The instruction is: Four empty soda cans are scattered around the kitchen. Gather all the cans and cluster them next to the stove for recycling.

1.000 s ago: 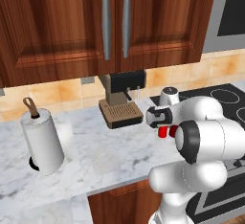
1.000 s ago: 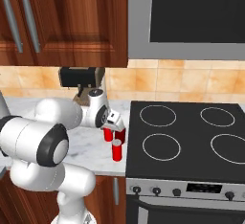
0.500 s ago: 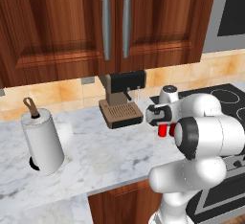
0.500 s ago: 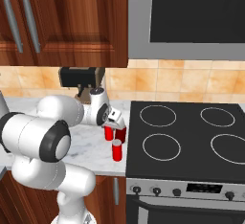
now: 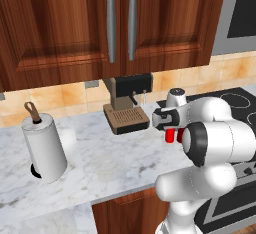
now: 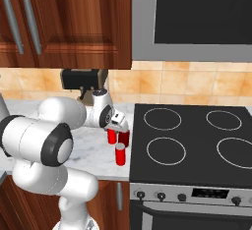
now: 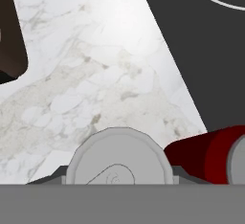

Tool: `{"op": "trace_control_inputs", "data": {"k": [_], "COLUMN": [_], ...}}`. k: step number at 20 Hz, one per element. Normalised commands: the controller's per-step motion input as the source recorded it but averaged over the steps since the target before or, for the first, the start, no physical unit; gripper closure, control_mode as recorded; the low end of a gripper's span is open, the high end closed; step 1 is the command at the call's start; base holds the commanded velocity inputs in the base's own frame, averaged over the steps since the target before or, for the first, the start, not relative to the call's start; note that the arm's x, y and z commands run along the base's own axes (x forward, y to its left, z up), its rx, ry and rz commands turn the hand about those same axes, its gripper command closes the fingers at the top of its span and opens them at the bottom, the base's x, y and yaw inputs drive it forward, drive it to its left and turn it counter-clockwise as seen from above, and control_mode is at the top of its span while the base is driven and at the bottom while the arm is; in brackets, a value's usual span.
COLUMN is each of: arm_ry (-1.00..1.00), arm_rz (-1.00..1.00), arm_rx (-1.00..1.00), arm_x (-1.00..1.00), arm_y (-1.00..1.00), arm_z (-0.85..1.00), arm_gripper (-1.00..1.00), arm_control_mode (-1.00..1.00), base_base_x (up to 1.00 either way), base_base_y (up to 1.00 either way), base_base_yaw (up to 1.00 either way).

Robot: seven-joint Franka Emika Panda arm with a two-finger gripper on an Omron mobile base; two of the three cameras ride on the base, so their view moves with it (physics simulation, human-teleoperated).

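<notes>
So the jaws are pinching a small red soda can with a silver top (image 6: 111, 135), upright, right under the gripper (image 6: 118, 124). Another red can (image 6: 124, 138) sits close by at its 3 o'clock, a third (image 6: 120, 154) near 5, all on the marble table (image 6: 93, 150) beside the black glass stove (image 6: 197, 140).

Domestic kitchen, rendered.
Dark wood wall cabinets (image 5: 100, 23) w/ steel bar handles over white marble counter (image 5: 100, 163); tan tile backsplash (image 6: 197, 84). Black glass stove (image 6: 197, 140) w/ ring burners, knobs on steel front. Coffee machine (image 5: 127, 103) at wall, paper towel roll (image 5: 44, 145) on stand.
</notes>
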Motion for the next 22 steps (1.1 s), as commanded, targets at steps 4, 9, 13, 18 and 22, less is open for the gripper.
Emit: {"op": "trace_control_inputs", "data": {"k": [4,9,13,18,22], "arm_ry": [0.00,-0.01,-0.01,0.00,0.00], "arm_rz": [0.00,0.00,0.00,0.00,0.00], "arm_rx": [0.00,0.00,0.00,0.00,0.00], "arm_x": [-0.15,-0.02,-0.03,-0.05,-0.20], "arm_y": [0.10,0.06,0.14,0.23,0.14], "arm_z": [-0.14,-0.17,-0.26,-0.26,-0.14], "arm_gripper": [1.00,1.00,1.00,1.00,1.00], "arm_control_mode": [-1.00,-1.00,-1.00,-1.00,-1.00], "base_base_x": [0.00,0.00,0.00,0.00,0.00], "base_base_y": [0.00,0.00,0.00,0.00,0.00], "base_base_yaw": [0.00,0.00,0.00,0.00,0.00]}}
